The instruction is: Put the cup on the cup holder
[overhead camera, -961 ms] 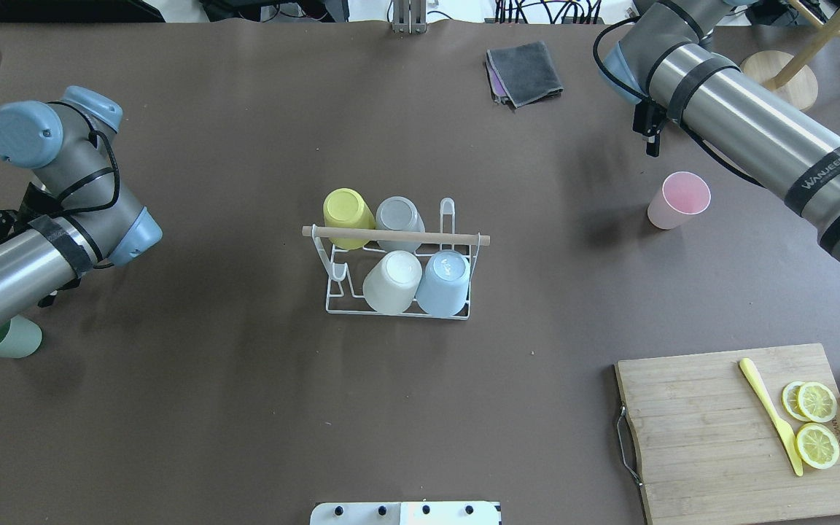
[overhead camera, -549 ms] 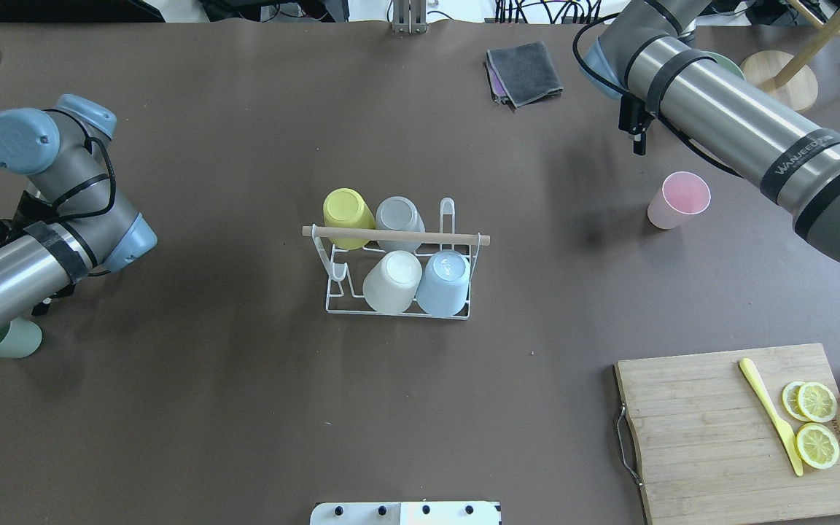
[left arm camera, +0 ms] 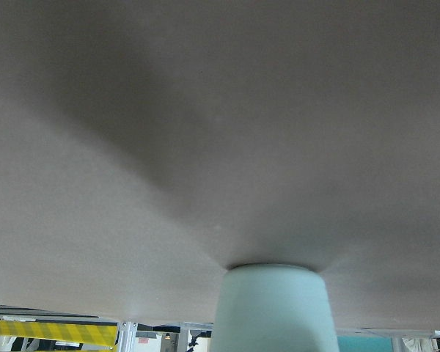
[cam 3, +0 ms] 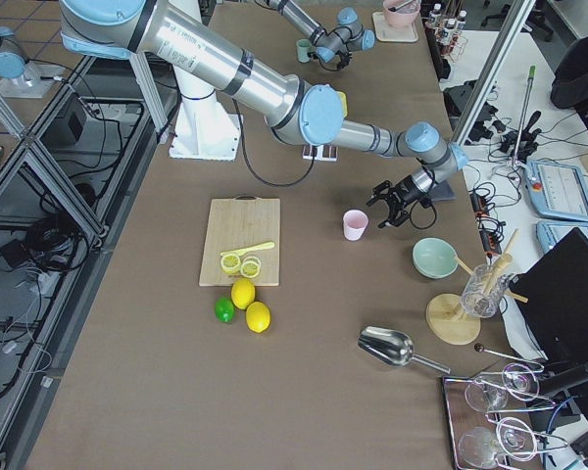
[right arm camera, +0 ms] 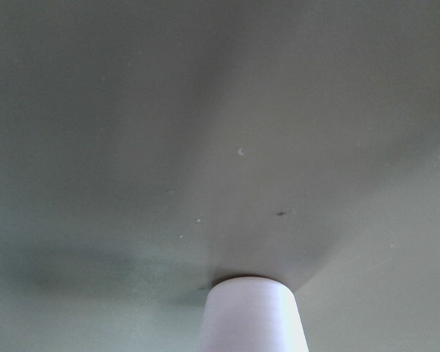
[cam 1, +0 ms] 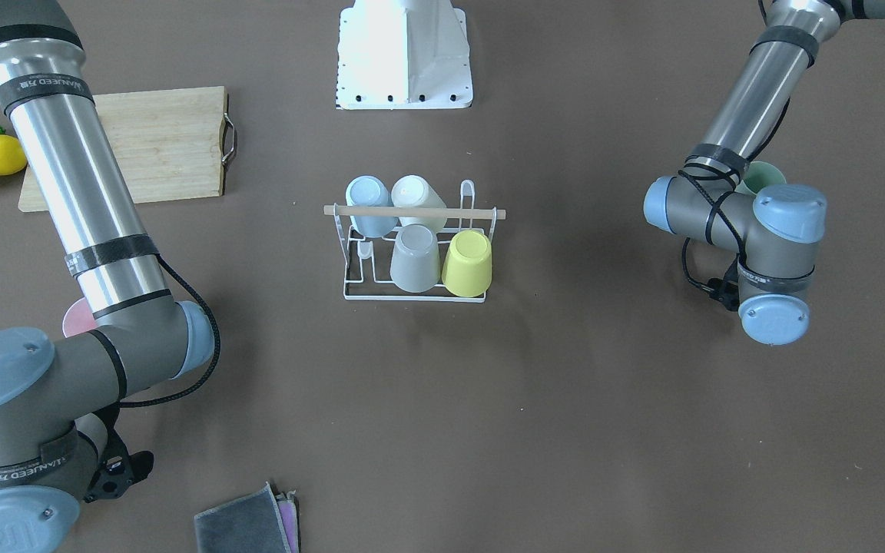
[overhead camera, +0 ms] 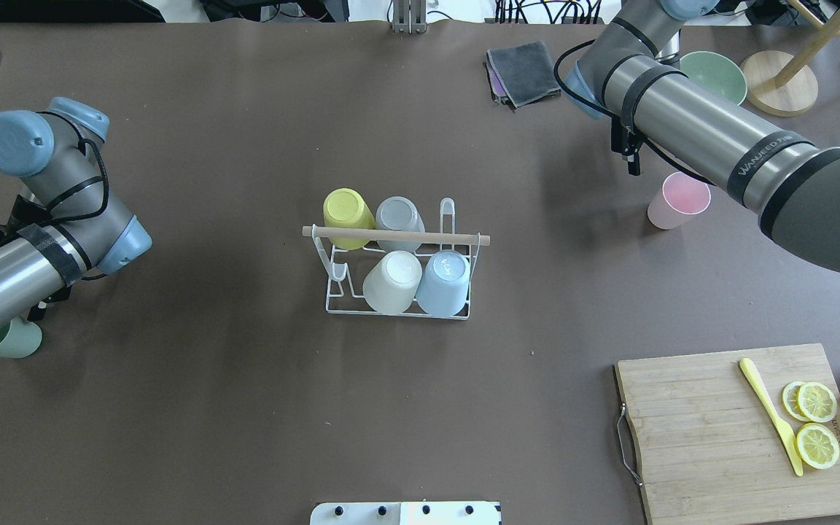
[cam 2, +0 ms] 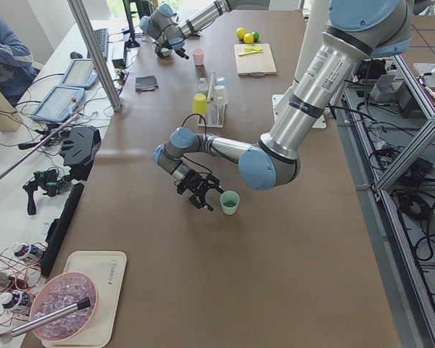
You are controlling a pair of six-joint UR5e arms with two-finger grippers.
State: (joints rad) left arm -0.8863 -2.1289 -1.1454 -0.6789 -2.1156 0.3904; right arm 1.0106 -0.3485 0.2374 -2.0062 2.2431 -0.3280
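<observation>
Your cup holder (overhead camera: 447, 211) carries 4 cups (overhead camera: 393, 281). The pink cup (overhead camera: 675, 200) and green cup (overhead camera: 12, 340) wait off it. The left gripper (cam 2: 201, 197) and right gripper (cam 3: 396, 213) stand wide open.

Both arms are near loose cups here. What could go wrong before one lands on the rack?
1. The pink plastic cup and the pale green plastic cup stand mouth-up, while the four racked cups sit mouth-down; flipping one could loosen the grip.
2. The white wire cup holder has only two free prongs, each beside a racked cup and close to the wooden rod; an incoming cup could knock them.
</observation>
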